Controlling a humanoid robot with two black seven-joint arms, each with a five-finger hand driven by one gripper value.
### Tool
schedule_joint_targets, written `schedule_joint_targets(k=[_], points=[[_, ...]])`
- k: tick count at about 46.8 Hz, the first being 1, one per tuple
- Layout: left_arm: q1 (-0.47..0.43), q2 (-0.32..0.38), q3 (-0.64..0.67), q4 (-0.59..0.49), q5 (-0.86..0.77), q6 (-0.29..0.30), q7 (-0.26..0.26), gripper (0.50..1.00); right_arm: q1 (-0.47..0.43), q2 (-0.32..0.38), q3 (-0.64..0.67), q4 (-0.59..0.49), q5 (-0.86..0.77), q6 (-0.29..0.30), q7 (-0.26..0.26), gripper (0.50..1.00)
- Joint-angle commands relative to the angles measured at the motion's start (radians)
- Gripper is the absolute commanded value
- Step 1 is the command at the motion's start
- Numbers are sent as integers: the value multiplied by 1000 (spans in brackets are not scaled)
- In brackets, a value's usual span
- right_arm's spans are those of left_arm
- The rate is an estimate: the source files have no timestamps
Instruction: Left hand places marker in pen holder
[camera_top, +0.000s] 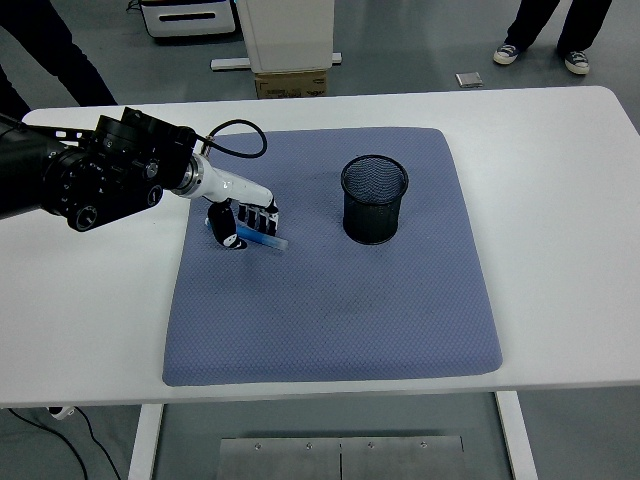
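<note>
Blue marker (262, 239) clamped in left hand (243, 219) fingers, left-center of frame; grab looks done, trip to pen holder (374, 198) not yet.

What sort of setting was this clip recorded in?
Probably a robotics lab or test room: a white table with a blue-grey mat and a mesh pen holder set out for the left hand, a bare grey floor, and people's legs standing beyond the table.

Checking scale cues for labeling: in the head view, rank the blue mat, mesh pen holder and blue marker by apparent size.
1. Blue mat, by far the largest.
2. Mesh pen holder.
3. Blue marker, smallest; the left hand partly covers it.
</note>
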Motion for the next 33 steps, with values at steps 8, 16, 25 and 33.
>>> schedule_joint_targets(k=[8,16,25,33], points=[[0,-3,1,1,16,2,0,604,2,0,1,0,0,0,0,1000],[2,-3,1,1,16,2,0,587,0,0,-1,0,0,0,0,1000],[2,-3,1,1,16,2,0,569,0,0,1,0,0,0,0,1000],[2,-3,1,1,16,0,0,543,2,0,1,0,0,0,0,1000]])
